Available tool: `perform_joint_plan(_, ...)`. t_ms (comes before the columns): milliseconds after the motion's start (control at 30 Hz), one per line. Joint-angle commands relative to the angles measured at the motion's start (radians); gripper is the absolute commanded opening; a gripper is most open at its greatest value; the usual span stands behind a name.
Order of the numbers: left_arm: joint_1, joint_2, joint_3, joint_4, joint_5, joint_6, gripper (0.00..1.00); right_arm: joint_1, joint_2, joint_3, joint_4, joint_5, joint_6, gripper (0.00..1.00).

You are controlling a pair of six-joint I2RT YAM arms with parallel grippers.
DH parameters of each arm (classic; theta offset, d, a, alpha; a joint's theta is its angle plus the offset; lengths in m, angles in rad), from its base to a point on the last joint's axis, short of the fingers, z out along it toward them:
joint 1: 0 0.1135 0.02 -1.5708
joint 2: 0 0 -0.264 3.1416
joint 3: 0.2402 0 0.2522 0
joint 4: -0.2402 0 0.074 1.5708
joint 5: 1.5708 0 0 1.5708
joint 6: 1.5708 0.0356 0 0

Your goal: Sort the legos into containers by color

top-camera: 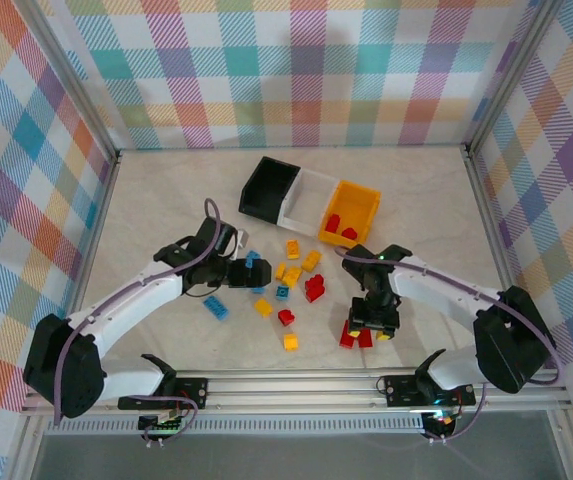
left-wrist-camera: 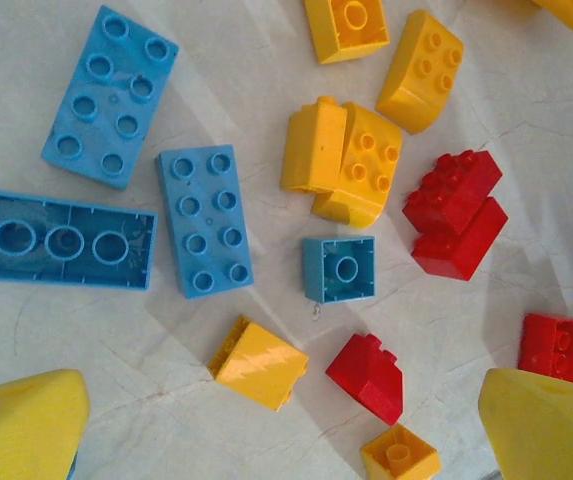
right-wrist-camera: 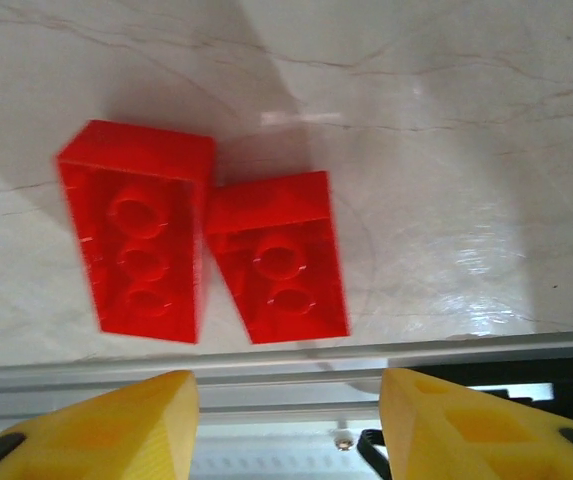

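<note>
Lying underside up, two red legos (right-wrist-camera: 141,235) touch near the rail (right-wrist-camera: 266,362)

Left claw (top-camera: 249,270) gapes wide, reaching forward; right claw (top-camera: 374,322) points down, jaws partly apart.

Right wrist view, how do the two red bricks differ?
The big brick, picture-left, is longer than the small brick. The big brick shows three underside tubes, the small brick two. Both are red and lie underside up, side by side on the table.
</note>
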Motion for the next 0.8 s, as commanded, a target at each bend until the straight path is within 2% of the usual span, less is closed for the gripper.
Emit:
perform_joint_plan(0, -0.008, -0.030, -0.028, 0.014, -0.003, -0.041, 1.00, 0.002, -0.001, -0.057, 0.031, 0.017, 0.028, 0.50)
perform_joint_plan(533, -0.009, -0.030, -0.044, -0.002, -0.007, -0.046, 1.00, -0.001, 0.198, -0.029, 0.191, 0.056, -0.036, 0.57)
perform_joint_plan(600, -0.008, -0.025, -0.042, -0.001, -0.006, -0.044, 1.00, -0.001, 0.219, -0.016, 0.197, 0.056, -0.041, 0.54)
perform_joint_plan(767, -0.008, -0.009, -0.037, 0.003, -0.008, -0.043, 1.00, -0.006, 0.243, 0.008, 0.197, 0.062, -0.058, 0.35)
